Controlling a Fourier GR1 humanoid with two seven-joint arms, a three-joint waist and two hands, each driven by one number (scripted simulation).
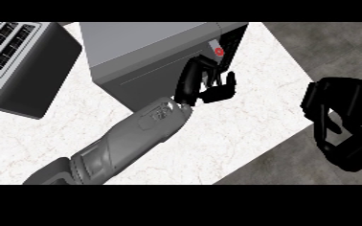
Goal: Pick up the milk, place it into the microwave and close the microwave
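The grey microwave (152,43) stands at the back of the white marble counter (240,119). Its dark front face is turned off to the right and looks shut, with a red button (219,51) on the panel at its near end. My left hand (206,85) reaches in from the lower left. It rests against the front's near end, just below the button, fingers relaxed and holding nothing. My right hand (332,124) hangs at the view's right edge, beyond the counter's side, also holding nothing. No milk shows anywhere in view.
A dark grey laptop (32,72) with its keyboard showing lies at the counter's left, close beside the microwave. The counter's right edge runs diagonally down from the upper right, with grey floor (318,43) past it.
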